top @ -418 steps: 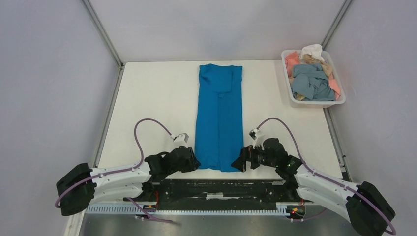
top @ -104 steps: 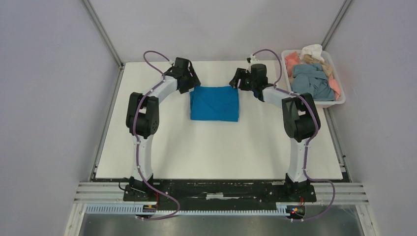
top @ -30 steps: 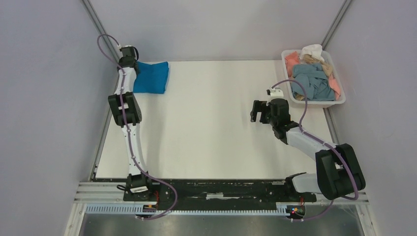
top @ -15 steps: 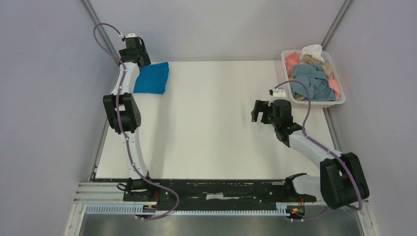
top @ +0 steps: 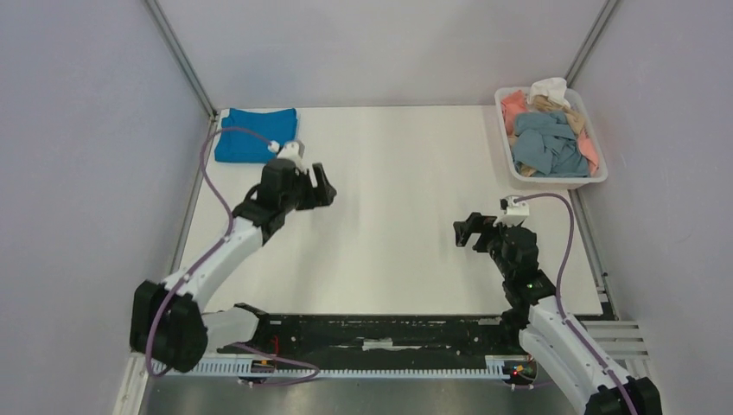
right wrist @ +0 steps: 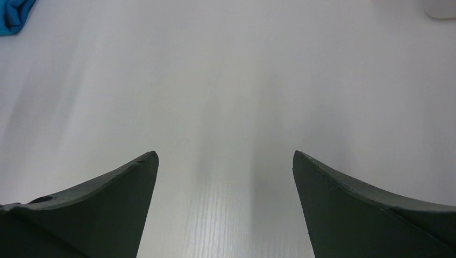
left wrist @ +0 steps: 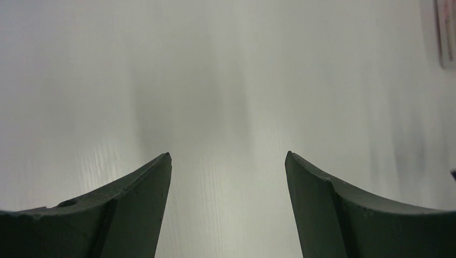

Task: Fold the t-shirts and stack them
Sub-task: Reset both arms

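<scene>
At far-left corner, folded blue shirt (top: pixel 253 135) lies flat. Other shirts (top: pixel 544 143) heaped in tray (top: pixel 596 180), far right. Left gripper (top: pixel 321 184) and right gripper (top: pixel 470 232) both wide, empty. Cloth looks light and limp: pinch a top edge.

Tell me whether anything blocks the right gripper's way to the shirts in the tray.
Nothing visible does. Only bare table lies between the right gripper and the tray, and the shirts lie uncovered inside it.
</scene>
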Controlling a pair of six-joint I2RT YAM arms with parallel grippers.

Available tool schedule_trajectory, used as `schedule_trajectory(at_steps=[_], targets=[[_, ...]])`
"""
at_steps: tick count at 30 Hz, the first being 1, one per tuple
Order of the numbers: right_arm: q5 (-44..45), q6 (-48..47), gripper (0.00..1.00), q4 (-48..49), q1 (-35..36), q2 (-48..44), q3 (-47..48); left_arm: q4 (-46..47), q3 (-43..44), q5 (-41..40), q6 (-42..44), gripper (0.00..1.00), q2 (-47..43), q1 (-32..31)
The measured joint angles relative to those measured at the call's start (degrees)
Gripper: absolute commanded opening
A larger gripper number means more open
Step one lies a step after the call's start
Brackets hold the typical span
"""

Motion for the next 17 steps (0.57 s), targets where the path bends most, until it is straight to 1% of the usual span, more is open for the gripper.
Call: schedule_trajectory(at_steps=[1, 4, 7, 9, 12, 14, 17], targets=[[0.26, 0.59, 0.98, -0.11, 0.0, -2.78, -1.77, 0.61, -6.69, 1.55, -1.31, 0.83, -5.4, -1.29], [1.16, 1.6, 0.98, -0.68, 0.0, -7.26, -4.15, 0.2, -19.28, 3.85, -4.87, 0.83, -18.34, -3.98], [2.34, 2.23, 0.98, -1.46, 0.0, -11.17, -5.73, -1.25, -27.69, 3.89, -7.61, 0.84, -31.15, -4.5], [3.56, 2.82, 0.98, -2.23, 0.0, -13.18, -6.08, -2.84, -30.21, 2.12, -8.79, 0.84, -37.83, -4.52], [5.18, 3.58, 0.98, -2.43, 0.0, -15.21, -6.14, -4.55, -30.49, -1.07, -9.84, 0.84, -43.8, -4.52], [5.88, 3.98, 0.98, -2.4, 0.0, -15.89, -6.25, -4.96, -30.49, -2.78, -10.1, 0.84, -45.38, -4.52], [6.34, 4.09, 0.98, -2.56, 0.0, -16.28, -6.75, -5.84, -30.49, -4.57, -10.23, 0.84, -45.18, -4.52]])
